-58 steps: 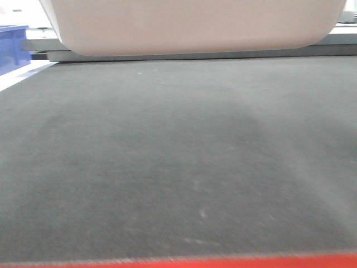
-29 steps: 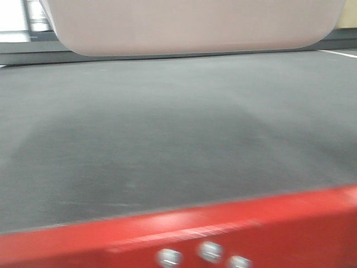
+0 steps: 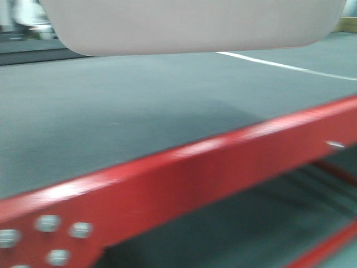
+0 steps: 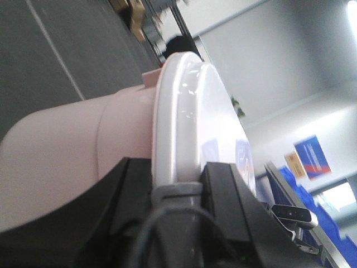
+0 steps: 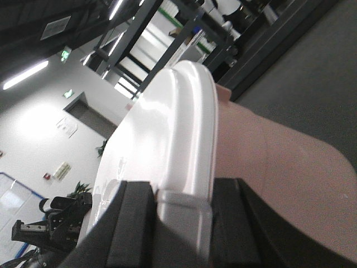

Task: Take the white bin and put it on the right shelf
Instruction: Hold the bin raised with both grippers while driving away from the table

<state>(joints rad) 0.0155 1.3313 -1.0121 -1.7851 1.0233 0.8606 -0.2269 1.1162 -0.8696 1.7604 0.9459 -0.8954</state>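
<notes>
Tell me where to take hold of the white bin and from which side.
Grip the white bin at its lid rim, one claw coming in from each end. The tub below is smooth and rounded and offers no hold, while the rim stands out as a ledge with a grey handle at the end. The left claw and right claw straddle it that way now.

We see a pinkish off-white rounded plastic tub [image 3: 195,25] with a glossy white plastic lid [image 5: 167,145] (its handle [image 4: 177,192] is grey), a red metal shelf rail [image 3: 223,167] dotted with silver bolt heads [image 3: 47,223], and dark grey decking [image 3: 111,123].
</notes>
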